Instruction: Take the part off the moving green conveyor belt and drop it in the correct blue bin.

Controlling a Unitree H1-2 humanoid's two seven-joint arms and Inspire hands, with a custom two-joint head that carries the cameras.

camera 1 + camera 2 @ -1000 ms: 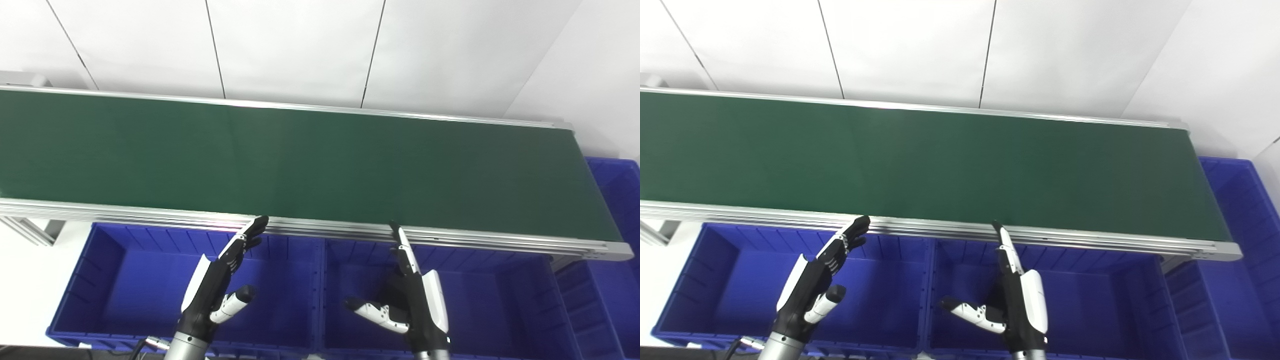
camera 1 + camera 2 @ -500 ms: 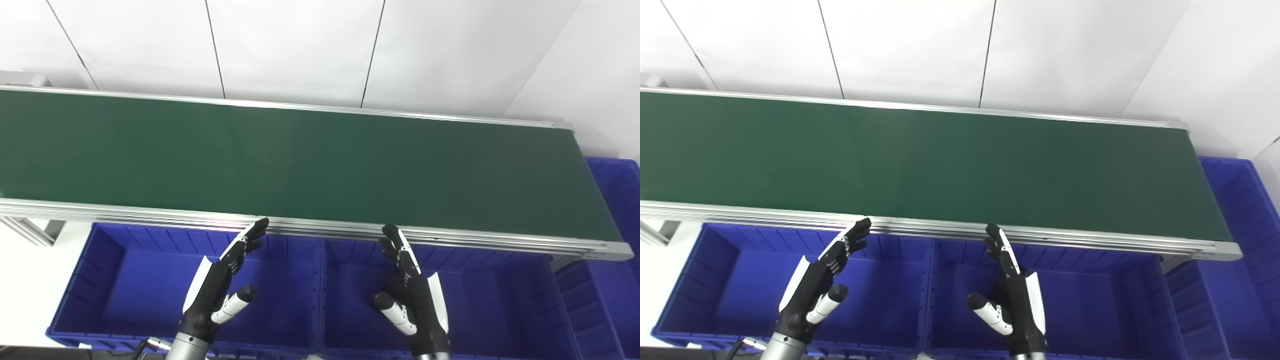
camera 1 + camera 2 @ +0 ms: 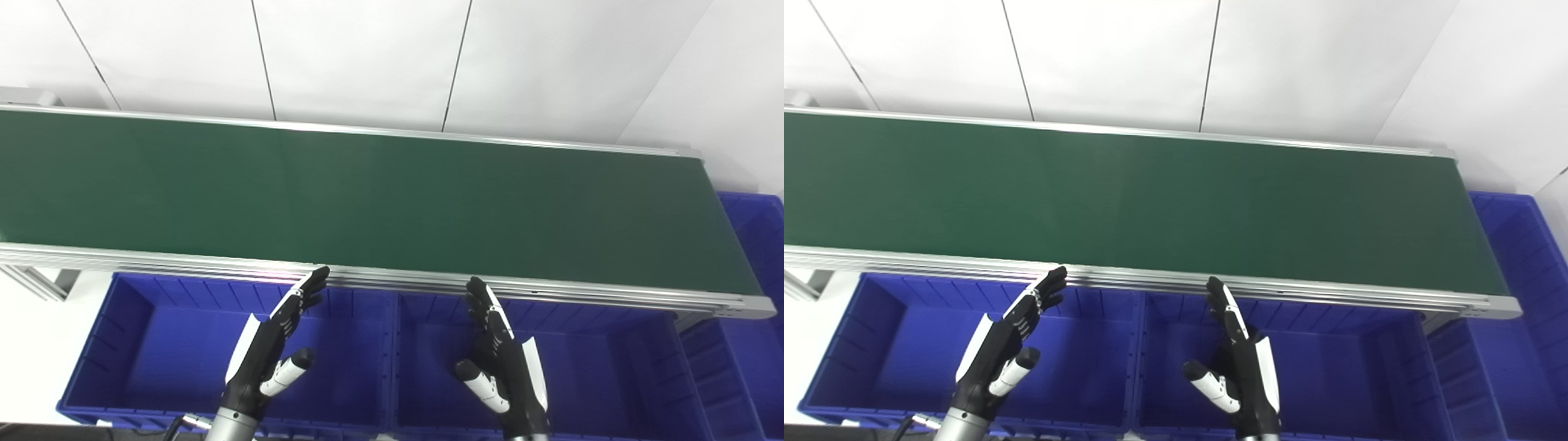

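The green conveyor belt (image 3: pixel 367 196) runs across the view with no part on it. Below its near rail stand two blue bins, the left bin (image 3: pixel 141 343) and the right bin (image 3: pixel 625 367); both look bare inside. My left hand (image 3: pixel 269 352) hovers open over the left bin, fingertips near the belt's rail. Over the right bin my right hand (image 3: pixel 502 367) is open too, fingers stretched up toward the rail and thumb out to the left. Neither hand holds anything.
A third blue bin (image 3: pixel 756 233) sits beyond the belt's right end. The silver rail (image 3: pixel 398 278) edges the belt's near side, with a white wall behind and a metal frame leg (image 3: pixel 37 282) at lower left.
My right hand has turned, its thumb drawn in from far left toward the palm and its fingers spread a little. The left hand has barely moved.
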